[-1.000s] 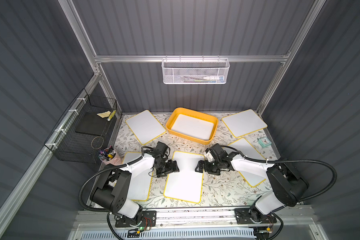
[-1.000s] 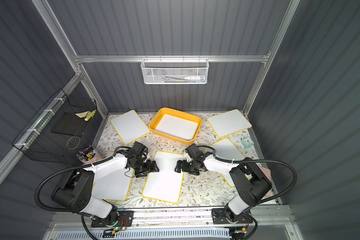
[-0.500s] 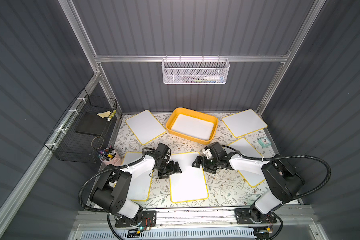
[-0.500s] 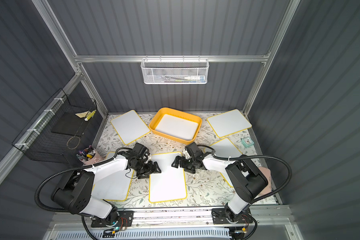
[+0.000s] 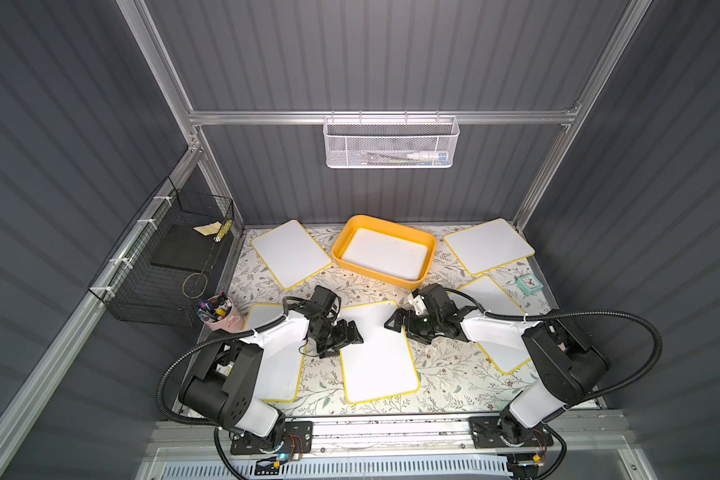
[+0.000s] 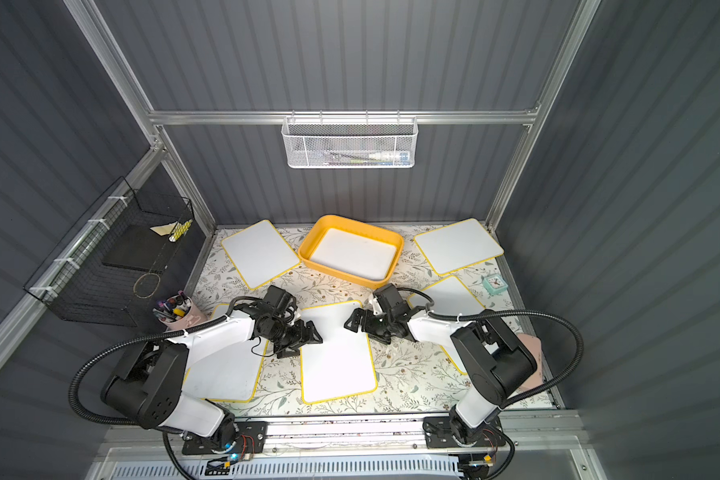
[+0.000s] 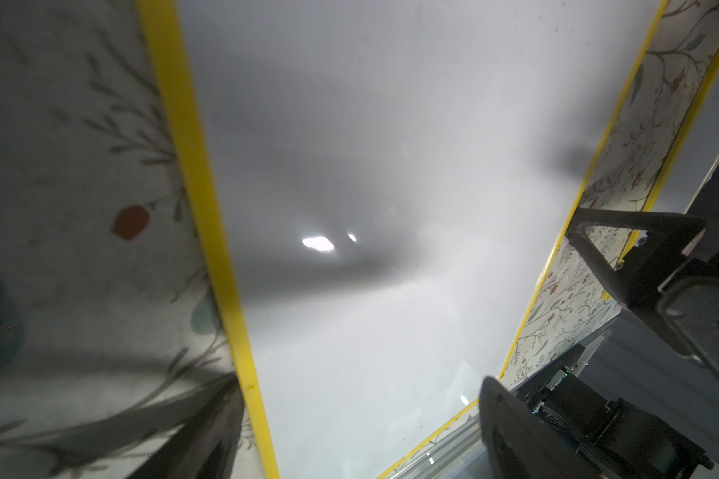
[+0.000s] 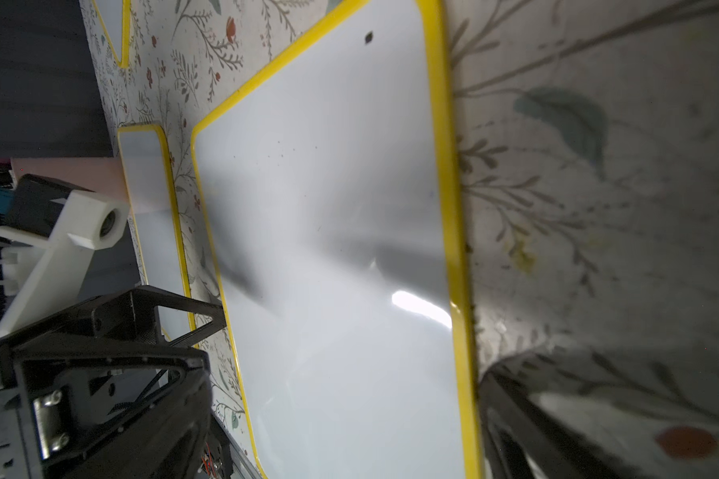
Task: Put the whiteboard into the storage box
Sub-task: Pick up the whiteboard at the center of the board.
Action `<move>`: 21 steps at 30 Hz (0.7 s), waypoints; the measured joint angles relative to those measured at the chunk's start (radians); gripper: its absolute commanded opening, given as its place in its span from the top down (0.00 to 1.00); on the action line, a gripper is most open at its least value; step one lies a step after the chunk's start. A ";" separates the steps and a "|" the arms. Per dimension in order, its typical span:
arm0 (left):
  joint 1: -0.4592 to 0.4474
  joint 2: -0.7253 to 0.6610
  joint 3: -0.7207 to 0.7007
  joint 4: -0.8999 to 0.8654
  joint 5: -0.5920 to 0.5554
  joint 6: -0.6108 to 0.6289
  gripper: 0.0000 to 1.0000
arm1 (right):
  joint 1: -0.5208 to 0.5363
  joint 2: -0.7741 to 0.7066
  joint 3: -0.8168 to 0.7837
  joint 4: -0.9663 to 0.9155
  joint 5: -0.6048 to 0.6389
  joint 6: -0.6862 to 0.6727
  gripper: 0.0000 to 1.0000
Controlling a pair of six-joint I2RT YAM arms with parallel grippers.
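Whiteboard (image 5: 377,353) is lying flat on the floral table (image 5: 445,370), near the front of the yellow storage box (image 5: 375,275) and outside it. It is being flanked by the left gripper (image 5: 344,341) at one long edge and the right gripper (image 5: 404,328) at the opposite far corner. Both sets of jaws are being held wide apart, released, with nothing being grasped.

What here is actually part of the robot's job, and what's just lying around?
Part of the job:
middle whiteboard
yellow storage box
left gripper and right gripper, both open at that whiteboard's edges

Just lying about:
pen cup
small clock
white mesh basket
black wire basket
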 measured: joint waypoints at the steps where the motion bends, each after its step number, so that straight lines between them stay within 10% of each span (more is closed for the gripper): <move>1: 0.000 0.003 0.003 -0.003 0.000 0.000 0.11 | 0.000 0.000 0.000 0.002 0.000 0.002 0.01; 21: 0.000 0.009 -0.007 -0.001 0.001 -0.002 0.11 | -0.019 -0.007 -0.040 0.089 -0.030 0.039 0.03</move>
